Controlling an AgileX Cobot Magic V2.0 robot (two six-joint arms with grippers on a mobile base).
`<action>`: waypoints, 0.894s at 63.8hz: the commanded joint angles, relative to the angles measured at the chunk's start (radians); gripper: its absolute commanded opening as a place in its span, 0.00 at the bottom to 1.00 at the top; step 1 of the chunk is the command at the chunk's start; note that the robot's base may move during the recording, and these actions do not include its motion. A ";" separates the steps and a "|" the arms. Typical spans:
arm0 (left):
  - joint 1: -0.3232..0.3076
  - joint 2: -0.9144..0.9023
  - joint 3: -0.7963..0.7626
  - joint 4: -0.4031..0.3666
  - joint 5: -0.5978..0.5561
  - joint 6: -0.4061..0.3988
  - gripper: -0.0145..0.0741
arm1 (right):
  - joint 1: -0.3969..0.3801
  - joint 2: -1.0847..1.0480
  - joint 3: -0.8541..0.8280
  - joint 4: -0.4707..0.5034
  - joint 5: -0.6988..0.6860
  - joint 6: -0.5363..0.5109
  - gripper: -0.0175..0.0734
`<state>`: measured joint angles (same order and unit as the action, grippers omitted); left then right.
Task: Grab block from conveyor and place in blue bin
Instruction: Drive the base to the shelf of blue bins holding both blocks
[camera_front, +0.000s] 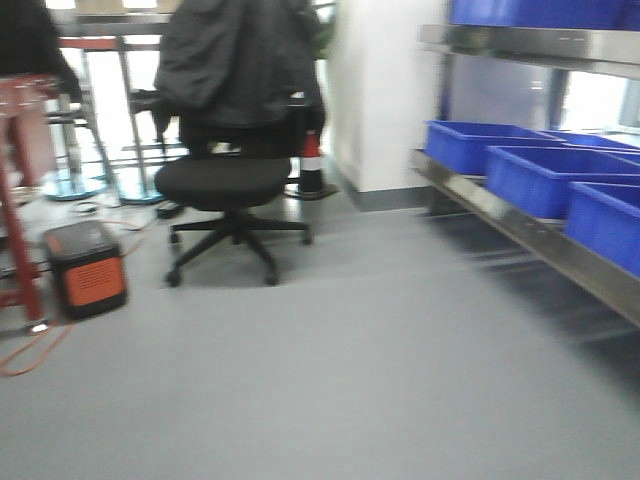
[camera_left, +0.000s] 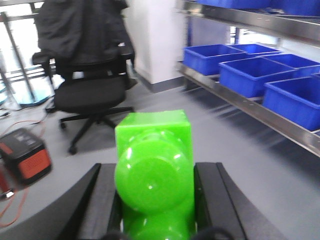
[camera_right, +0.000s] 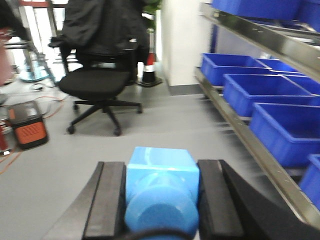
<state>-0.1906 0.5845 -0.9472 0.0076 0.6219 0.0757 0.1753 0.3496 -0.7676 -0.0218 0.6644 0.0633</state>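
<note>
My right gripper (camera_right: 161, 172) is shut on the bright blue block (camera_right: 162, 162), its round stud facing the camera, held above the grey floor. My left gripper (camera_left: 155, 172) is shut on a bright green block (camera_left: 154, 150) of the same stepped shape. Several blue bins (camera_front: 478, 145) stand in a row on a low steel shelf (camera_front: 520, 228) at the right; they also show in the left wrist view (camera_left: 215, 57) and the right wrist view (camera_right: 235, 67). The conveyor belt is out of view. Neither gripper shows in the front view.
A black office chair (camera_front: 225, 180) draped with a dark jacket stands ahead on the left. A black and orange box (camera_front: 85, 268) and an orange cable (camera_front: 30, 350) lie on the floor beside a red metal frame (camera_front: 18, 200). A white pillar (camera_front: 380, 90) stands behind.
</note>
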 joint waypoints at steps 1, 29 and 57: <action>-0.006 -0.004 -0.001 -0.002 -0.021 -0.007 0.04 | -0.003 -0.002 0.000 -0.007 -0.023 -0.001 0.02; -0.006 -0.004 -0.001 -0.002 -0.021 -0.007 0.04 | -0.003 -0.002 0.000 -0.007 -0.023 -0.001 0.02; -0.006 -0.004 -0.001 -0.002 -0.021 -0.007 0.04 | -0.003 -0.002 0.000 -0.007 -0.023 -0.001 0.02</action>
<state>-0.1906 0.5845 -0.9472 0.0076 0.6219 0.0757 0.1753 0.3496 -0.7676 -0.0218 0.6644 0.0633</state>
